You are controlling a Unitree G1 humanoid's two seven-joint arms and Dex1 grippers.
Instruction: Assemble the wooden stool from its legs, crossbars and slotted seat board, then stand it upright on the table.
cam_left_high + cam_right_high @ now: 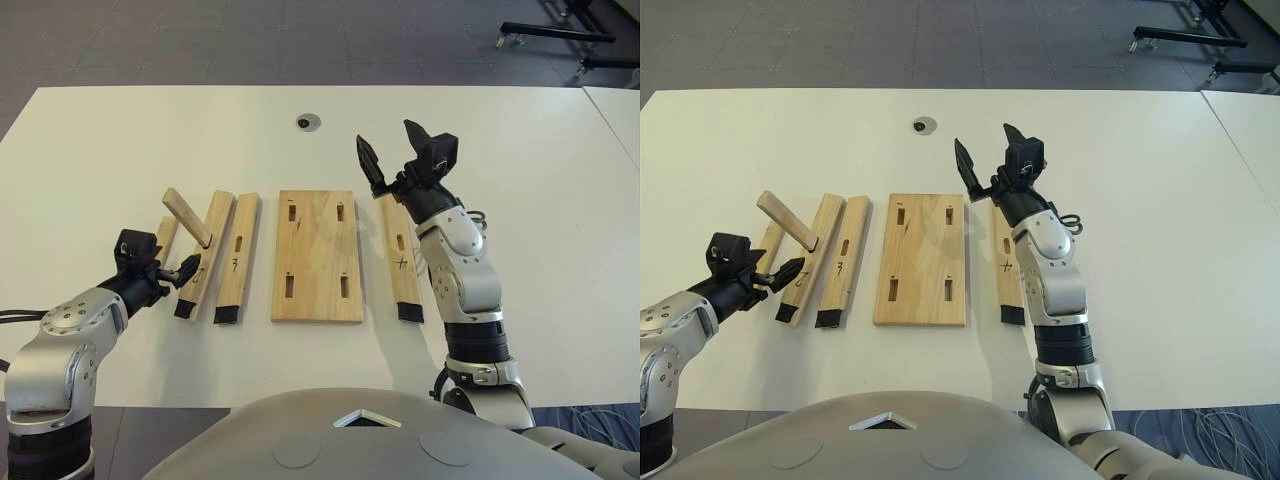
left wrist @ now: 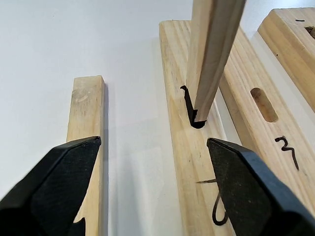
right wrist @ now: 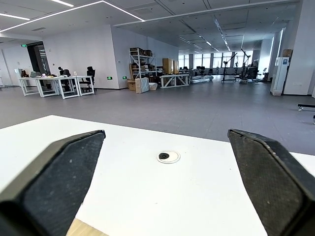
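Observation:
The slotted seat board point(image 1: 317, 255) lies flat mid-table. Left of it lie two slotted legs point(image 1: 238, 258) point(image 1: 207, 252). A crossbar point(image 1: 187, 217) stands tilted with its lower end in the outer leg's slot point(image 2: 197, 123). A thinner bar point(image 2: 88, 123) lies further left. My left gripper point(image 1: 165, 265) is open, low over the near ends of that bar and the outer leg point(image 2: 189, 147), holding nothing. Right of the board lies a third leg point(image 1: 402, 258). My right gripper point(image 1: 386, 133) is open and empty, raised above that leg's far end.
A round cable grommet point(image 1: 308, 122) sits in the white table point(image 1: 540, 200) beyond the board. Wide bare tabletop lies to the right and at the far side. A second table point(image 1: 618, 110) adjoins on the right.

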